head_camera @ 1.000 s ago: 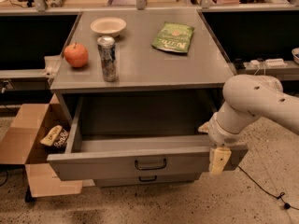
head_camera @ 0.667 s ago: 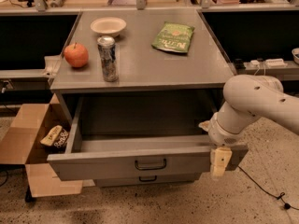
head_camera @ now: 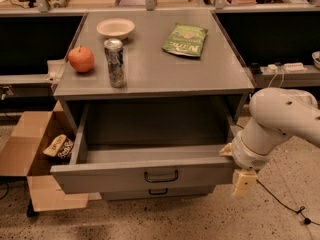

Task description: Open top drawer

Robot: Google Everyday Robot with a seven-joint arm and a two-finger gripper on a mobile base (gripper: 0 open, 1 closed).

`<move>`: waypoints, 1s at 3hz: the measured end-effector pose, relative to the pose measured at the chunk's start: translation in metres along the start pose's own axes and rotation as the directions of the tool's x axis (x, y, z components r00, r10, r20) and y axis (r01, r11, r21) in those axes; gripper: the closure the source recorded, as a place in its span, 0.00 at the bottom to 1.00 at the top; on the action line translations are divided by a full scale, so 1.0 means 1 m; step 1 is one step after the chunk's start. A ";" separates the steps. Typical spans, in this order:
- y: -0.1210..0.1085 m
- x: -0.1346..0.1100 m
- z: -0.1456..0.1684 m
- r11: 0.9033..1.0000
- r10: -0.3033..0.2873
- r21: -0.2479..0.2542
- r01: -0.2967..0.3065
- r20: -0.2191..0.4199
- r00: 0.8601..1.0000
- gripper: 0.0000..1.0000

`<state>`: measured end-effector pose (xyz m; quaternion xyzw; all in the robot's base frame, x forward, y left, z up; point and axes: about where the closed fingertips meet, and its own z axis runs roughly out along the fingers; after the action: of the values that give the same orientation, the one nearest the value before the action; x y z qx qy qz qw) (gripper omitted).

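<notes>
1. One drawer stands pulled well out at the lower middle of the frame: the top drawer (head_camera: pixel 115 178). Its wide grey front faces you, with the dark loop handle (head_camera: pixel 161 176) at its centre and the deep grey tray showing behind it.
2. You see the gripper (head_camera: pixel 244 182) at the lower right, a cream piece hanging down from the white arm (head_camera: pixel 282 121). It is just beside the right end of the drawer front and well apart from the handle.
3. The gripper is spread, but you cannot tell whether it touches the drawer.
4. Under the top drawer's front, a narrower drawer (head_camera: pixel 190 191) with a smaller handle sits pushed in.
5. On the desk (head_camera: pixel 165 74) above, you have an apple (head_camera: pixel 81 59) at the left and a can (head_camera: pixel 115 63) upright just to its right. A pale bowl (head_camera: pixel 115 28) sits behind them, and a green bag (head_camera: pixel 185 40) lies at the upper middle.
6. At the lower left, an open cardboard box (head_camera: pixel 25 146) stands on the floor beside the desk, with wrapped items inside
</notes>
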<state>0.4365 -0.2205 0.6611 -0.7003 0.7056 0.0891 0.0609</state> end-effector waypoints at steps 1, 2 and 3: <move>0.019 0.012 0.000 1.000 0.011 -0.008 -0.011 0.011 1.000 0.47; 0.022 0.014 0.000 1.000 0.013 -0.009 -0.013 0.013 1.000 0.51; 0.022 0.014 0.000 1.000 0.013 -0.009 -0.013 0.013 1.000 0.28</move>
<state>0.4146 -0.2341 0.6586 -0.6953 0.7095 0.0972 0.0616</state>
